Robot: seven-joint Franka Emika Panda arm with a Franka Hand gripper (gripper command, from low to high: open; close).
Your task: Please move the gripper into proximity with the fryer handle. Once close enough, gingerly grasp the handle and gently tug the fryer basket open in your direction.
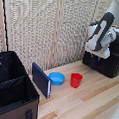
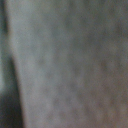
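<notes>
Hanging bent above the black fryer (image 1: 106, 62), white arm (image 1: 101, 33); pincer hidden, opening cannot be told

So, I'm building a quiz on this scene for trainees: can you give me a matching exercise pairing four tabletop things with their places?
Things:
1. red plastic cup
2. blue round bowl
3. large black fabric case
4. black cube-shaped fryer

Places:
A. exterior view's far left
B. under the white arm, exterior view's right
C. beside the dark blue flat panel
D. between bowl and fryer

Pairs: 1-D, 2-C, 3-A, 4-B
</notes>
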